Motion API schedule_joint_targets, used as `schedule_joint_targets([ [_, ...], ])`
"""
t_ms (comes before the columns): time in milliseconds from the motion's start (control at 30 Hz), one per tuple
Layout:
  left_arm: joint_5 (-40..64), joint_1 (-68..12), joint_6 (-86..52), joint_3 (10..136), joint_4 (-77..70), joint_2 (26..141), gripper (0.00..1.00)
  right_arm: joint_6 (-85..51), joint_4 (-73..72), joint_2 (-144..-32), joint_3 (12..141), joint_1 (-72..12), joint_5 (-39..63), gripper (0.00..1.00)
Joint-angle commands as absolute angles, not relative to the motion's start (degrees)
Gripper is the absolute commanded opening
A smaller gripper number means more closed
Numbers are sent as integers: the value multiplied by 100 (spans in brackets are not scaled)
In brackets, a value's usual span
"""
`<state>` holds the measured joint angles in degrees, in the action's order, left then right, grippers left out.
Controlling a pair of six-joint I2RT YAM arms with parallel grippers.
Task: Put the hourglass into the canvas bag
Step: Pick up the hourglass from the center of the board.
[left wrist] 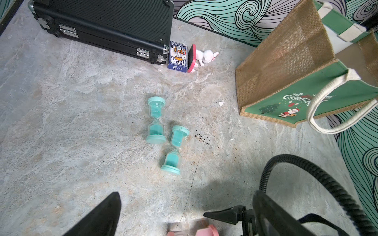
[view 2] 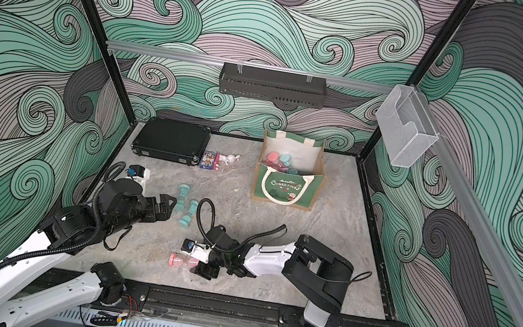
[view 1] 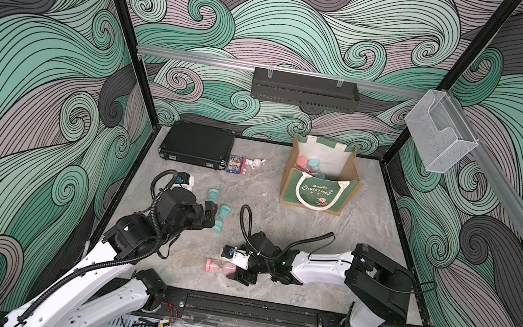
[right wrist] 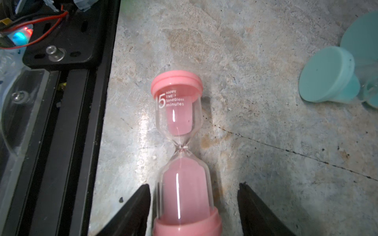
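Pink hourglass (right wrist: pixel 180 122) lies on its side on the desk (view 1: pixel 310 250), near the front edge, about mid-width. The canvas bag (view 1: pixel 315 194) stands open well apart, toward the back right corner. A few hourglasses (view 1: pixel 309 165) are already inside, pink and teal.

Right gripper (right wrist: pixel 194 185) is low over it, jaws half spread astride the bulb next to one pink cap. One finger is just beside the glass, the other shows a clear gap. Not clamped yet.

Left gripper (view 2: pixel 171 207) is spread wide and holds nothing, near two teal hourglasses (left wrist: pixel 156 120) lying mid-desk toward the left edge.

Handling, judged: light, stiff, thin clear glass with plastic caps. Smooth round bulb, likely slippery and will roll. The neck looks the weakest part, so don't pinch there. Take the bulb close to the cap, or the cap itself, with a gentle squeeze.

Writing:
- Pink hourglass: "15", "HAPPY TIME", "SandGlass minutes".
- One teal hourglass: "5".
- Bag front: "CHRISTMAS", with Santa and a tree.
- Blue card box (left wrist: pixel 178 57) beside the black case (left wrist: pixel 102 24): "PLAYING CARDS", plus Chinese characters.
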<state>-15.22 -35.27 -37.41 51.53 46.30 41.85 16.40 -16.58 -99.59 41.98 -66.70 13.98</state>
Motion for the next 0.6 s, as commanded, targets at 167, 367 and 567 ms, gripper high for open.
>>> schedule_joint_targets([
  [167,-1645,-3486,-3846,5059,4547,4072,99,1829,-2320,-10036,3951,-6690,1081,56],
  [367,-1655,-3488,-3823,5106,4544,4112,99,1837,-2281,-10084,3931,-6697,1174,50],
  [567,-1656,-3480,-3814,5097,4518,4123,99,1880,-2325,-9953,3934,-6697,1143,38],
])
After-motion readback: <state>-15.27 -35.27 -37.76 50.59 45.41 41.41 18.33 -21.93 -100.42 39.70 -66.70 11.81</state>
